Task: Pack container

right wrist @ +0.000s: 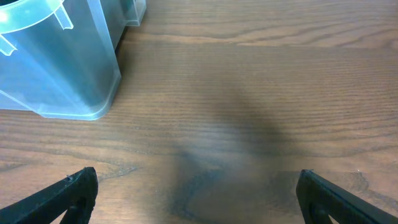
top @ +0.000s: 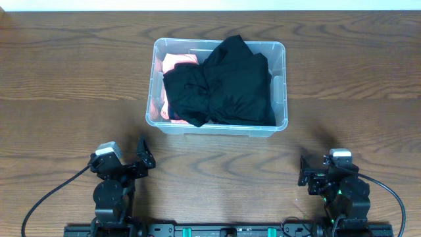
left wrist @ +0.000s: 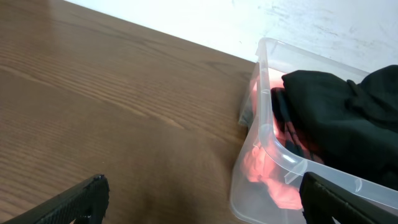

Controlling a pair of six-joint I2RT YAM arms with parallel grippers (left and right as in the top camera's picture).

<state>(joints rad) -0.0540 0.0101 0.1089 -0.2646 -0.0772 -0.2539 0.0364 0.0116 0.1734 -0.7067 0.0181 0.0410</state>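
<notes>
Wood table (top: 66, 79) | container (top: 281, 92) held black garment (top: 227, 85) over pink cloth (top: 176, 62) | left gripper (left wrist: 202, 199) jaws gaped wide, empty | right gripper (right wrist: 196, 186) likewise, holding nothing

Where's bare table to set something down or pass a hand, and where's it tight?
Free: bare table left of the container, right of it, and the strip between its near wall and the open left end effector and right end effector. Crowded: inside the container, black garment piled over pink garment.
</notes>
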